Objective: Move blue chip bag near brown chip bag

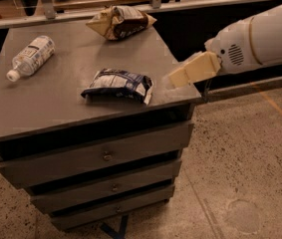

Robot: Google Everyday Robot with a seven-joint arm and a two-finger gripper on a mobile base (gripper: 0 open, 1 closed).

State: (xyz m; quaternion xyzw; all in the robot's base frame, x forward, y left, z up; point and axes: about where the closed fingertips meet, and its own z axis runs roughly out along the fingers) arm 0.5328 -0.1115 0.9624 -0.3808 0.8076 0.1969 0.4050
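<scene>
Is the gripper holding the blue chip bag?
No, the gripper is at the right edge of the cabinet, apart from the blue chip bag lying on it.

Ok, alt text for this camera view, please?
The gripper hovers at the right edge of a gray drawer cabinet, just right of the blue chip bag lying near its front. The brown chip bag lies at the back edge, a plastic bottle on the left.

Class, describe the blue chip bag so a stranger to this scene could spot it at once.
On top of the grey drawer cabinet, near its front edge, lies the blue chip bag, left of the robot's hand at the right edge. It is dark navy with white patches, unlike the tan brown chip bag at the back and the clear bottle at the left.
</scene>
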